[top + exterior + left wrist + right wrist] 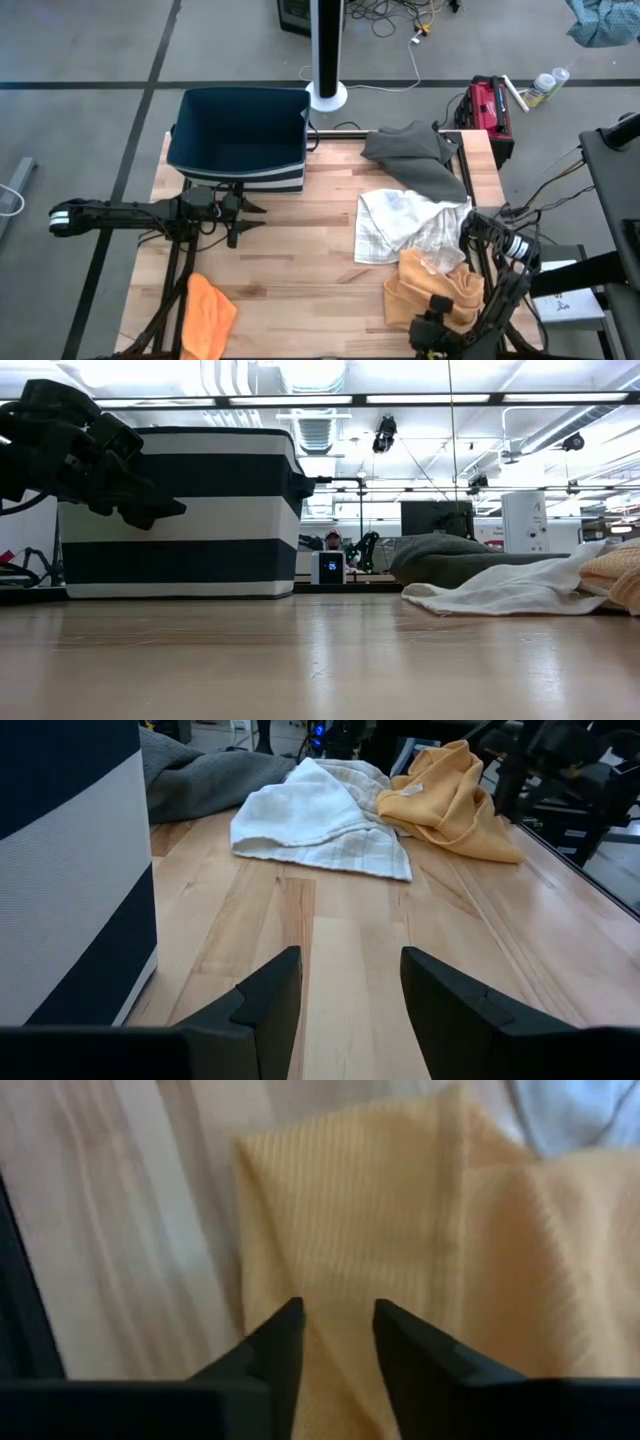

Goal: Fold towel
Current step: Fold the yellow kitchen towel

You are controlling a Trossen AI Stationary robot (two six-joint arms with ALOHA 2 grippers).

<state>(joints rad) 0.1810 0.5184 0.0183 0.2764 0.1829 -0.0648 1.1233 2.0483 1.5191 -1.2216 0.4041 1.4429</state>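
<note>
Ribbed yellow cotton towel (400,1230) lies crumpled at the wooden worktop's (300,260) near right corner, just under my right jaws (338,1340), which stand slightly parted with the cloth between the tips. My left jaws (345,1005) hover open beside the navy-and-white striped fabric bin (240,135). A white waffle-weave cloth (400,225) touches the yellow towel.

bare table (300,250) centre; bin (240,140) and towels (410,225) flank it.

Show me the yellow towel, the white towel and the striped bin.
yellow towel (432,283), high view, middle of its folded top.
white towel (395,225), high view, its flat left half.
striped bin (237,165), high view, its near side wall.
</note>
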